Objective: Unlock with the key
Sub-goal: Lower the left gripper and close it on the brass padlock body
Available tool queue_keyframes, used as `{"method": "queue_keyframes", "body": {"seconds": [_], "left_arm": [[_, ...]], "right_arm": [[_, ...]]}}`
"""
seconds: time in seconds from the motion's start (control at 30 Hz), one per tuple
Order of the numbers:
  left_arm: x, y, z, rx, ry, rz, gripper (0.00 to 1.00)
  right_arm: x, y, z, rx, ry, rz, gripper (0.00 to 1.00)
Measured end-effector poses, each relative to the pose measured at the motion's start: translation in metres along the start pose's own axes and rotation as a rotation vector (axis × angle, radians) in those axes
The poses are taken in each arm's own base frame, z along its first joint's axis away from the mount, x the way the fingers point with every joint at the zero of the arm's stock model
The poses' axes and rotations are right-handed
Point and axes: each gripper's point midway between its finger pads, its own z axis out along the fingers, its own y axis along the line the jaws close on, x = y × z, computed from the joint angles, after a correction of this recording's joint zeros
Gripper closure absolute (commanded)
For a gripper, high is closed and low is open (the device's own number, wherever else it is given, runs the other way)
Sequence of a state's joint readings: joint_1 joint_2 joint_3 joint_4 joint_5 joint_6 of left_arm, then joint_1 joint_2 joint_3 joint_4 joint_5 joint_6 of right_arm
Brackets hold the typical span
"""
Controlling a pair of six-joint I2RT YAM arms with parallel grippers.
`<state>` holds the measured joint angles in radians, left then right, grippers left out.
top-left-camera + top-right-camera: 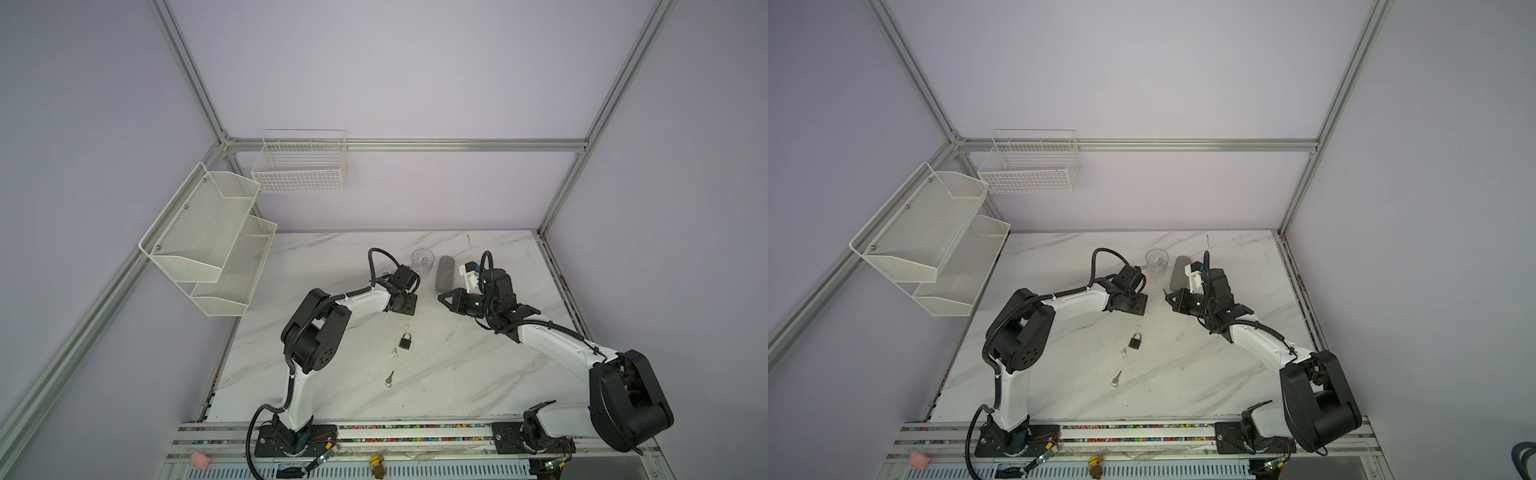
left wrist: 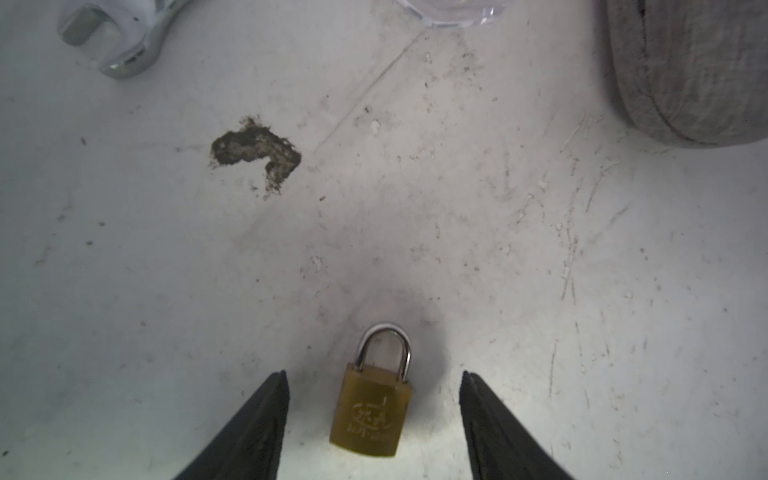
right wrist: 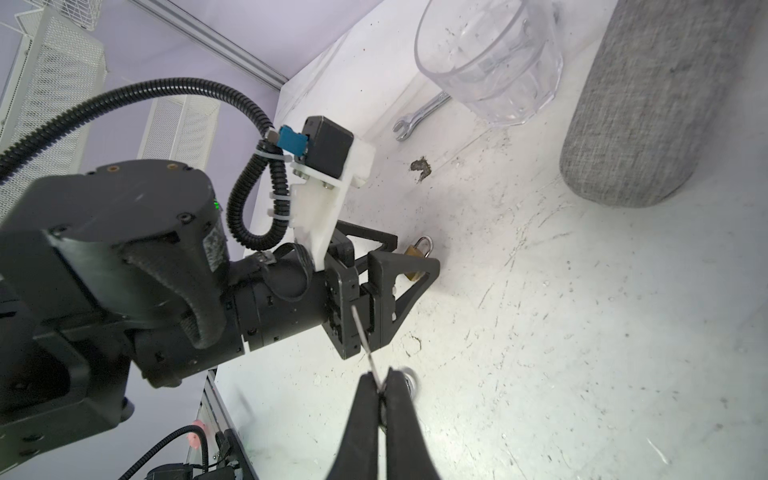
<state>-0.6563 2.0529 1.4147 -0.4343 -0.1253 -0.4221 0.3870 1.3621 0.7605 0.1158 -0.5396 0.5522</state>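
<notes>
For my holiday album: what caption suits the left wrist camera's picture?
Open left gripper framing a brass padlock that lies flat on the scuffed white table.

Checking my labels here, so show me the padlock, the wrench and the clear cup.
padlock [image 2: 371,409], left wrist view, on its brass body.
wrench [image 3: 424,111], right wrist view, on its shank.
clear cup [image 3: 498,83], right wrist view, on its side wall.

We see a small brass padlock [image 2: 372,409] lying flat mid-tabletop [image 1: 457,374], its shackle shut and pointing far. A silver key [image 1: 389,377] with a ring lies flat nearer and slightly left of it, apart. A second key [image 3: 365,340], a thin blade seen edge-on, is pinched between the right pincer [image 3: 381,384] tips.
</notes>
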Motion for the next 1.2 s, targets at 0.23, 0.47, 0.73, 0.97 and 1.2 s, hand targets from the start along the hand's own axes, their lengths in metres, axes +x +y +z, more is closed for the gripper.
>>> {"method": "queue_keyframes", "body": {"seconds": [0.23,0.47,0.73,0.97,1.2], "left_arm": [[-0.002,-0.004,0.004,-0.037,-0.009,0.017,0.41],[0.005,-0.006,0.002,-0.084,-0.003,0.021,0.48],[0.006,-0.015,0.002,-0.118,0.0,0.021,0.55],[0.007,-0.017,0.002,-0.142,0.009,-0.003,0.56],[0.008,-0.016,0.002,-0.183,0.015,-0.044,0.59]], "right_arm": [[0.004,-0.007,0.007,0.012,0.02,0.012,1.0],[0.004,-0.008,0.007,0.012,0.02,0.011,1.0],[0.004,-0.008,0.007,0.012,0.02,0.011,1.0],[0.004,-0.008,0.007,0.012,0.02,0.011,1.0],[0.004,-0.007,0.007,0.011,0.02,0.011,1.0]]}}
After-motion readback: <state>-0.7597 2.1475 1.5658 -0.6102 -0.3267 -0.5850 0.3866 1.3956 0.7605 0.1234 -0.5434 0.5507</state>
